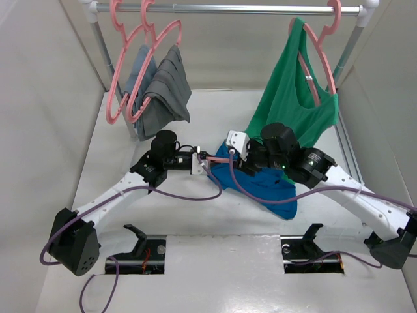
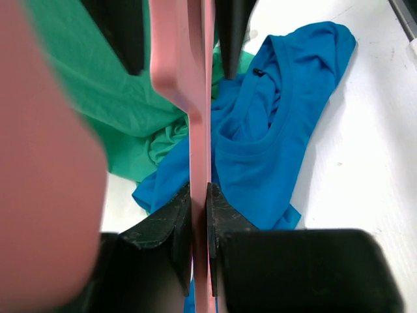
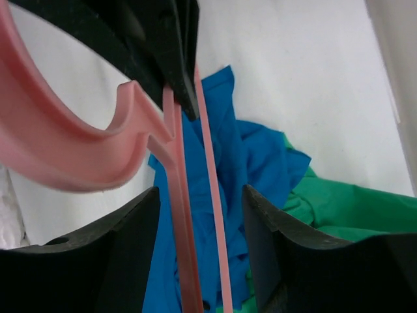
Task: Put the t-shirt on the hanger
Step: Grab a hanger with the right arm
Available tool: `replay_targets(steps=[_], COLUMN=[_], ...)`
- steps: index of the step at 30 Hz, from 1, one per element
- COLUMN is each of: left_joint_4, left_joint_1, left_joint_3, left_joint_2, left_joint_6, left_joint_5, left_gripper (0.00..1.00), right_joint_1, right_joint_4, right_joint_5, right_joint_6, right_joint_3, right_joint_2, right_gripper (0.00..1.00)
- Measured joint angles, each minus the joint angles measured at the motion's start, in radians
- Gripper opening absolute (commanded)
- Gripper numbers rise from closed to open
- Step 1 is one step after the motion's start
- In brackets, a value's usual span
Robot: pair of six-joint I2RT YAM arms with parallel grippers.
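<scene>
The blue t-shirt lies crumpled on the table between the arms; it also shows in the left wrist view and the right wrist view. My left gripper is shut on a thin bar of the pink hanger, held over the shirt's left edge. Only a short piece of the hanger shows from above. My right gripper is open, its fingers either side of two bars of the hanger, high above the shirt. The hanger's hook curves off to the left in the right wrist view.
A green tank top hangs on a pink hanger from the rail at the back right, its hem reaching the table by the blue shirt. Grey garments hang on pink hangers at the back left. White walls close in both sides.
</scene>
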Motion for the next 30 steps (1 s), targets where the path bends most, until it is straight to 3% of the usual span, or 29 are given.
replay_targets(steps=[5, 8, 9, 10, 13, 15, 16, 18, 19, 30], left_joint_4=[-0.001, -0.004, -0.008, -0.012, -0.021, -0.014, -0.006, 0.027, 0.041, 0.251], left_joint_1=[0.001, 0.002, 0.004, 0.006, 0.013, 0.013, 0.012, 0.01, 0.01, -0.058], left_joint_3=[0.0, 0.0, 0.0, 0.0, 0.002, 0.002, 0.002, 0.002, 0.002, 0.002], left_joint_2=[0.0, 0.0, 0.0, 0.0, 0.0, 0.0, -0.001, -0.003, -0.005, -0.033], left_joint_6=[-0.002, -0.006, -0.007, -0.009, -0.019, -0.04, -0.05, -0.087, -0.103, -0.427], left_joint_5=[0.009, 0.011, 0.011, 0.007, -0.001, -0.008, -0.009, -0.016, -0.023, -0.259], left_gripper=[0.0, 0.0, 0.0, 0.0, 0.0, 0.41, 0.56, 0.77, 1.0, 0.98], right_joint_1=[0.0, -0.001, -0.002, -0.002, 0.001, -0.002, -0.002, -0.009, -0.017, -0.2], right_joint_4=[-0.037, -0.035, -0.035, -0.034, -0.041, -0.038, -0.034, -0.024, -0.016, -0.01], right_joint_5=[-0.007, -0.006, -0.007, -0.011, -0.024, -0.025, -0.026, -0.02, -0.013, 0.139], right_joint_6=[-0.022, -0.023, -0.019, -0.021, -0.01, -0.002, 0.006, 0.031, 0.044, 0.266], right_joint_3=[0.0, 0.0, 0.0, 0.0, 0.0, 0.0, 0.0, -0.009, -0.023, -0.163], right_joint_2=[0.02, 0.034, 0.038, 0.043, 0.05, 0.05, 0.048, 0.039, 0.026, -0.175], right_gripper=[0.51, 0.31, 0.06, 0.0, 0.0, 0.0, 0.0, 0.0, 0.0, 0.0])
